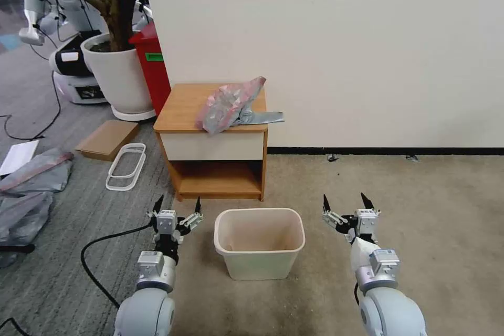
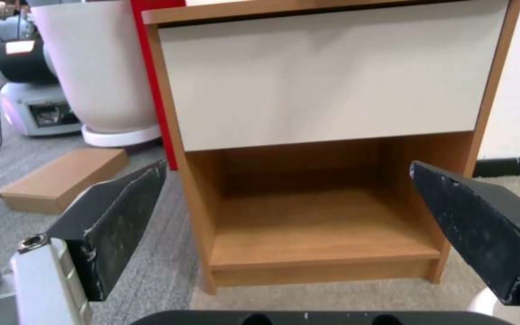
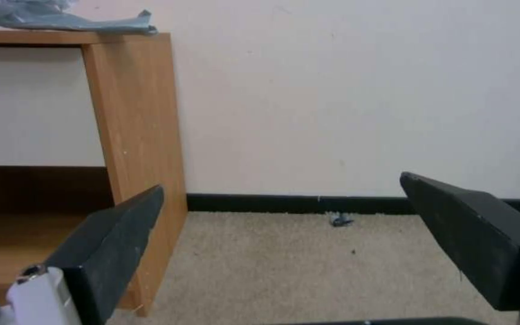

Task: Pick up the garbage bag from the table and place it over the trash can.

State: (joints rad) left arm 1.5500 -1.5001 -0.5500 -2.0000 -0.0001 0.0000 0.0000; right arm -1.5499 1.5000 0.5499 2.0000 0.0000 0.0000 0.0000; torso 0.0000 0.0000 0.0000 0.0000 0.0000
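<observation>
Nearest, our left end effector point(image 1: 177, 209) and right end effector point(image 1: 346, 205) hover low, both spread wide and empty, flanking the bin point(image 1: 259, 242) on the carpet. Beyond, the bag point(image 1: 231, 106) lies crumpled on the surface point(image 1: 181, 110), tail overhanging. We judge it light, limp, slippery; pinch a bunched fold.

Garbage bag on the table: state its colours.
Translucent grey with pinkish-red patches, clearest in the head view: garbage bag.
</observation>
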